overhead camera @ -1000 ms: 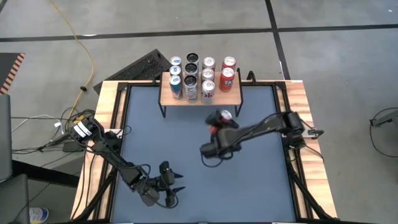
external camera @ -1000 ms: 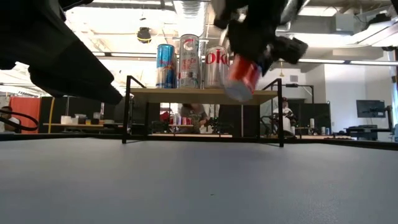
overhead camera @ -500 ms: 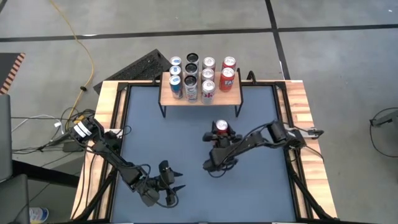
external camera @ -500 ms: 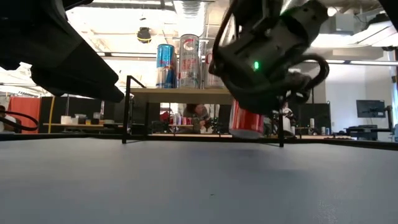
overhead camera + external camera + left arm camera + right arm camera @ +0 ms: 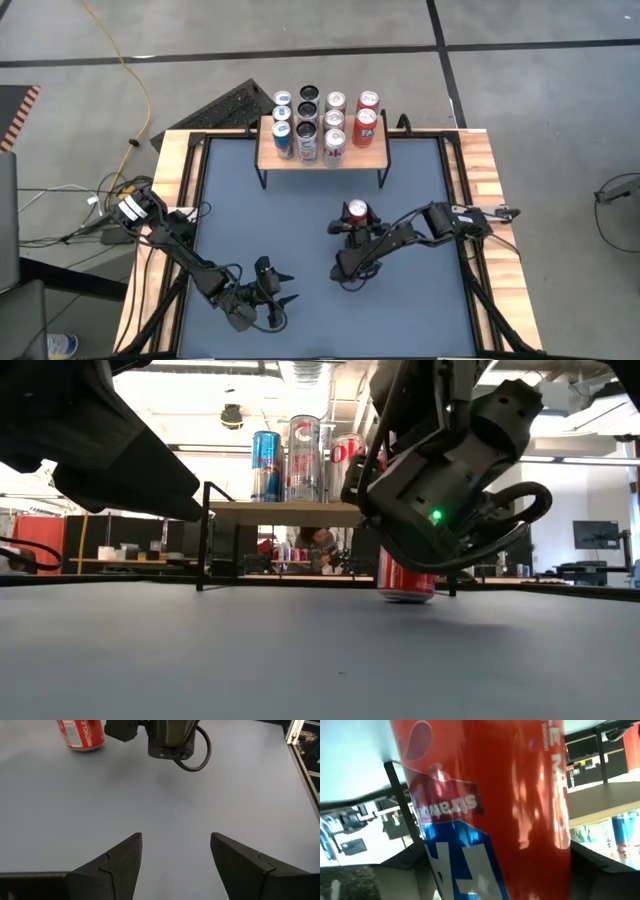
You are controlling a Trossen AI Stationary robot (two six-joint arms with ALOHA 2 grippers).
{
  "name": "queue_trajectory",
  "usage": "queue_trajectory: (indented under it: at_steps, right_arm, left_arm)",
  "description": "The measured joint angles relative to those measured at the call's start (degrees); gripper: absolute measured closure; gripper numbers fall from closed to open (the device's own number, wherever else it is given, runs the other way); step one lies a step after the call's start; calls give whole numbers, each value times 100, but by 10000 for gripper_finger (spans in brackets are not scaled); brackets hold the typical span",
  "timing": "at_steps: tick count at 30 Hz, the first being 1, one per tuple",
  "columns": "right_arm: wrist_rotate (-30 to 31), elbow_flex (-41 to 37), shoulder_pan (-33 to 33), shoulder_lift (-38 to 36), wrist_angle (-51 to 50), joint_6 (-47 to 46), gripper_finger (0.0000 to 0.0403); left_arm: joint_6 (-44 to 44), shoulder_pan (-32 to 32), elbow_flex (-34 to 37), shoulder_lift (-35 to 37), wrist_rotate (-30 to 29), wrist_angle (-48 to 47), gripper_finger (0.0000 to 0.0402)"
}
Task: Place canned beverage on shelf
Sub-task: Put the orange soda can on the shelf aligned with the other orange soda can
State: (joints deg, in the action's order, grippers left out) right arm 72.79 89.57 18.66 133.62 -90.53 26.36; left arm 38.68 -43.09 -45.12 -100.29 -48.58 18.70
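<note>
A red canned beverage (image 5: 357, 211) stands upright with its base on the blue-grey table, in front of the shelf (image 5: 352, 158); it also shows in the low view (image 5: 405, 586) and the left wrist view (image 5: 80, 732). The shelf has a light wooden top on black legs (image 5: 205, 535) and carries several cans. My right gripper (image 5: 356, 226) reaches the red can from the table's near side and is opening to let go of it. My left gripper (image 5: 176, 851) waits open and empty near the table's front left (image 5: 278, 298). My right gripper has the red can's round sides (image 5: 555, 845) between its two fingers (image 5: 605, 867), one on each side. The fingers come about level from the table's near side. The can stands upright, its base (image 5: 405, 596) on the table.
The shelf sits at the table's far edge, with the cans on it (image 5: 308, 122) in rows. Wooden rails (image 5: 480, 170) border the table's left and right sides. A black keyboard (image 5: 225, 105) and cables lie beyond the far left corner. Bare tabletop (image 5: 300, 220) lies between the arms.
My right gripper has come down and a little toward the table's near edge with the red can. The can hung tilted and clear in front of the shelf; now it stands upright on the table.
</note>
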Motion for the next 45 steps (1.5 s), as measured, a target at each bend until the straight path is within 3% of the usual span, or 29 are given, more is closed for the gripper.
queue_trajectory:
  at_steps: [12,28,34,39,45]
  right_arm:
    - [-545,223,206,-129,90,-583,49]
    - [-1573,1032,463,-131,107,-1809,45]
    - [-1595,1343,694,-126,74,-1877,45]
    - [-1991,1501,887,-127,62,-1911,46]
    - [-2201,1497,990,-189,63,-2919,46]
  left_arm:
    - [-105,0,0,0,226,31,177]
    - [-217,-2,0,0,337,185,177]
    - [-201,-3,0,0,331,182,177]
    - [-173,-2,0,0,324,179,177]
    - [-151,0,0,0,252,179,177]
